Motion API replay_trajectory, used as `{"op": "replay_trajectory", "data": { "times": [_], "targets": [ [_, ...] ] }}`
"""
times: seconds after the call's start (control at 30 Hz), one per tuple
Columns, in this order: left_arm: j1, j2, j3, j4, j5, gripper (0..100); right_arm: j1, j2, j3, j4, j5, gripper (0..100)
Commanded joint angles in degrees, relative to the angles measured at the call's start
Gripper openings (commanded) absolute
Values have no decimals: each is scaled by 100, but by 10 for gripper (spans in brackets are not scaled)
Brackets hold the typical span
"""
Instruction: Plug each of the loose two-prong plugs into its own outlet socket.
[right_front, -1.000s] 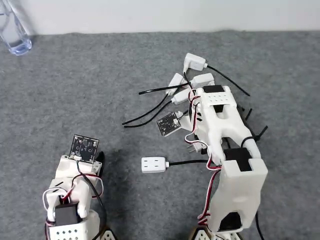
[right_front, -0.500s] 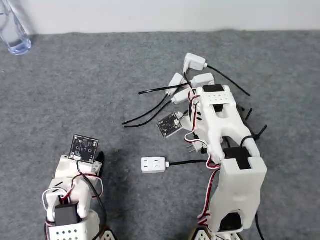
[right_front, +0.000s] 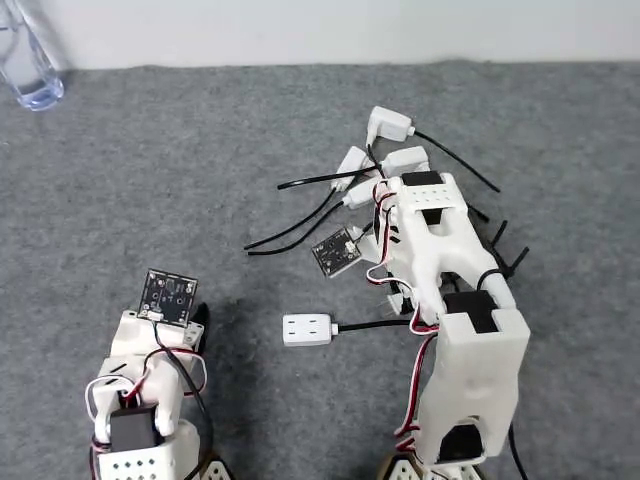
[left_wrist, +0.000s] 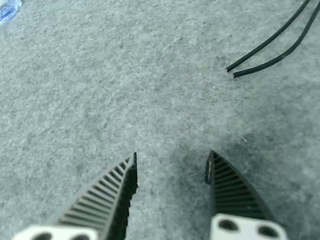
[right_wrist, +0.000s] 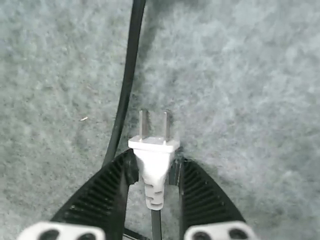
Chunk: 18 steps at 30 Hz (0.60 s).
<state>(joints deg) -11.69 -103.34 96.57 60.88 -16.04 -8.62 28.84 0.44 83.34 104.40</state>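
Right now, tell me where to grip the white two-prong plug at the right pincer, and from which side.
Grip the two-prong plug by its ribbed white body behind the flange, coming from the cord end. Its prongs point away and must stay bare; the right pincer clasps that body.

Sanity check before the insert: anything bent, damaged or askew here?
Nothing stands out. The plug sits straight in the right gripper, prongs parallel and unbent; the outlet socket lies flat.

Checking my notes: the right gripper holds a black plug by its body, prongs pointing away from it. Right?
No: the plug is white, not black, as the right wrist view shows. The right gripper does hold it by its body, prongs pointing away.
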Motion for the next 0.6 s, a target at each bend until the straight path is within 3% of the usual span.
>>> {"op": "replay_trajectory", "data": {
  "times": [0.0,0.23,0.37,0.43,0.57],
  "targets": [
    [35,-53,-13,9,9,207,31,-101,97,-189,70,8],
    [26,-53,-13,9,9,207,48,-101,114,-207,18,20],
    [26,-53,-13,9,9,207,110,-110,114,-259,-360,208],
    [26,-53,-13,9,9,207,180,-92,114,-207,-105,284],
    [18,-53,-13,9,9,207,338,-92,114,-84,642,254]
  ]
}}
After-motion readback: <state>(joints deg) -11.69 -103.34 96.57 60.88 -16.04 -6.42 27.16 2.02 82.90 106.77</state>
